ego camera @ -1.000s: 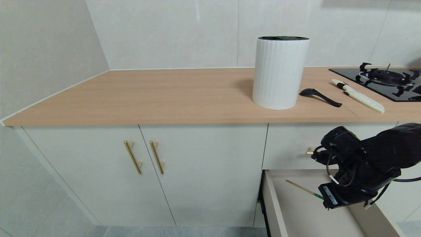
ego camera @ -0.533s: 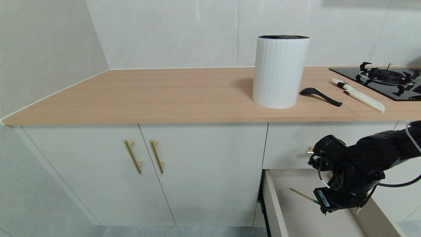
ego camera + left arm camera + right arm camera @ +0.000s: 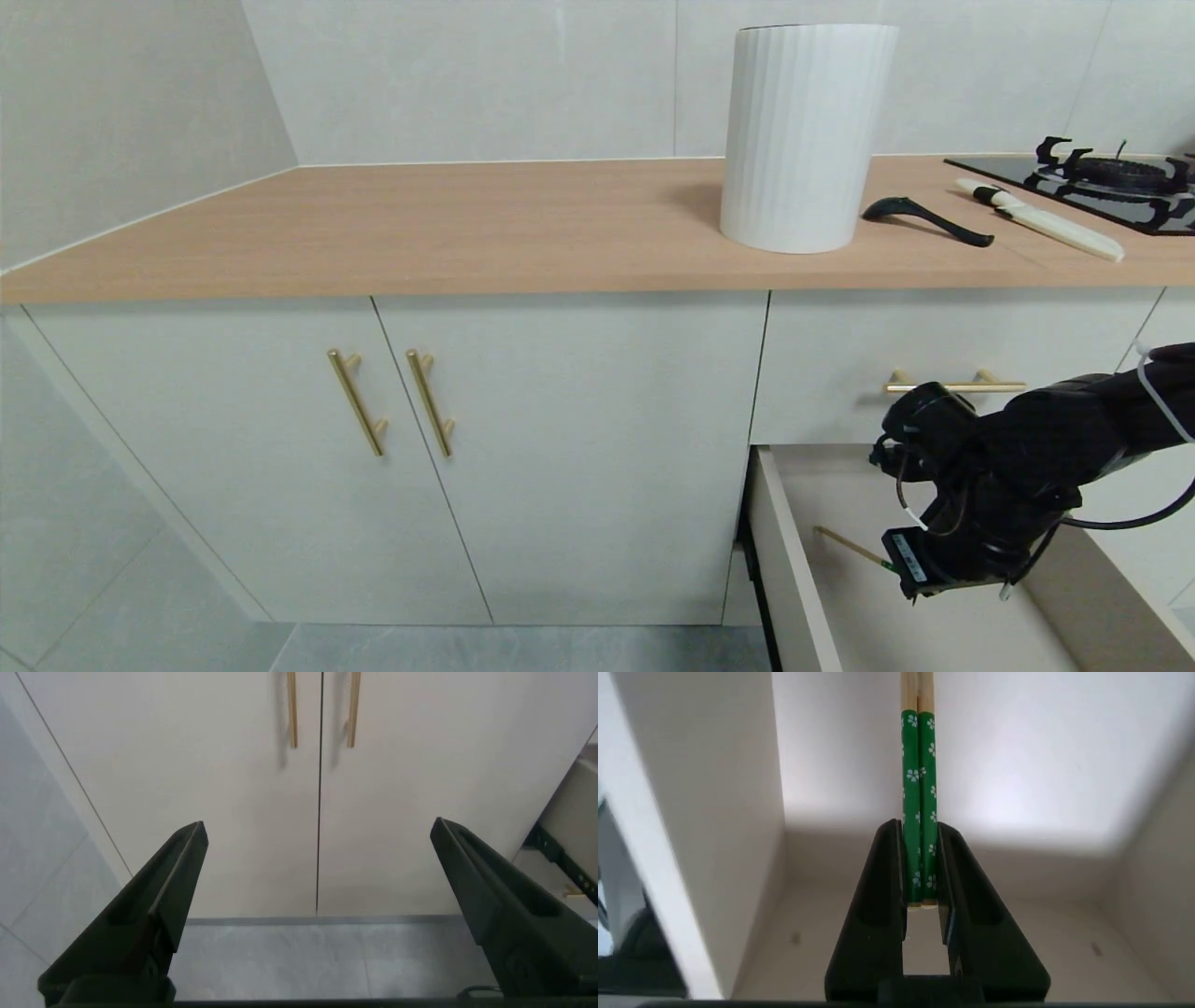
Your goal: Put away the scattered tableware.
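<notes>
Pair of pale wooden chopsticks (image 3: 918,784) with green flower-printed tops, clamped side by side between the closed fingers of the right gripper (image 3: 918,859) and held low inside the open pale drawer (image 3: 780,551) beneath the wood-grain countertop (image 3: 467,224). Gripped near the printed end, thin tips pointing toward the drawer's back, apparently so as to be laid flat rather than dropped; contact with the drawer floor impossible to tell. Up on the countertop, just beside the tall white ribbed cylindrical holder (image 3: 803,140): a black plastic ladle (image 3: 920,221) and a cream-coloured knife (image 3: 1046,229) with a black band, judged yet to be stowed. Left gripper (image 3: 316,831), fingers spread wide and empty, facing the cream cabinet doors (image 3: 420,793) with brass bar handles, well apart from the drawer.
</notes>
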You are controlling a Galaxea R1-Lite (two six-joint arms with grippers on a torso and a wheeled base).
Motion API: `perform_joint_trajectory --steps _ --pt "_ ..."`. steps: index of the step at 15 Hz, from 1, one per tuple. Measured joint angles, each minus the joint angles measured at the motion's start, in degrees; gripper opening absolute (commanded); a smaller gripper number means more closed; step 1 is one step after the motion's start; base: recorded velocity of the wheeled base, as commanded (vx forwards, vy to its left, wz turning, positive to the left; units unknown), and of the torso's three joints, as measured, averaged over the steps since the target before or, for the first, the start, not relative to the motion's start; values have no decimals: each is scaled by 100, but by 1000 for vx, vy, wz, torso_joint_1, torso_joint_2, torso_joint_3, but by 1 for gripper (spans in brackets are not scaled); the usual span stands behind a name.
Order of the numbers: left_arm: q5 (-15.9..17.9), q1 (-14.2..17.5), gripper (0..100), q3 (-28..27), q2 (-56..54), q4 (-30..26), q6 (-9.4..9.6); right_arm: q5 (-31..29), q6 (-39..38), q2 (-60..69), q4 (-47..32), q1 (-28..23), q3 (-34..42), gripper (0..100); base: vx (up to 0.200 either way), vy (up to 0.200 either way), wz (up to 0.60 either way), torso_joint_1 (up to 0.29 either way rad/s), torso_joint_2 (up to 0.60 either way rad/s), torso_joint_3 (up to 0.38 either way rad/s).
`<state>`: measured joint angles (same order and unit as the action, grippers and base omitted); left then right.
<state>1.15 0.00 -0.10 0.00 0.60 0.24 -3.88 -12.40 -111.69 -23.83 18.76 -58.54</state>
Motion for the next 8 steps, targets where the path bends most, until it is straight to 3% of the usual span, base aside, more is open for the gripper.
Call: perform_joint_trajectory --steps 5,8 --pt "-2 0 100 -4 0 0 2 0 -44 -105 358 37 35 0 0 0 0 0 12 9" --pt "0 0 100 -4 0 0 2 -110 -457 -432 868 37 9 0 0 0 0 0 0 0"
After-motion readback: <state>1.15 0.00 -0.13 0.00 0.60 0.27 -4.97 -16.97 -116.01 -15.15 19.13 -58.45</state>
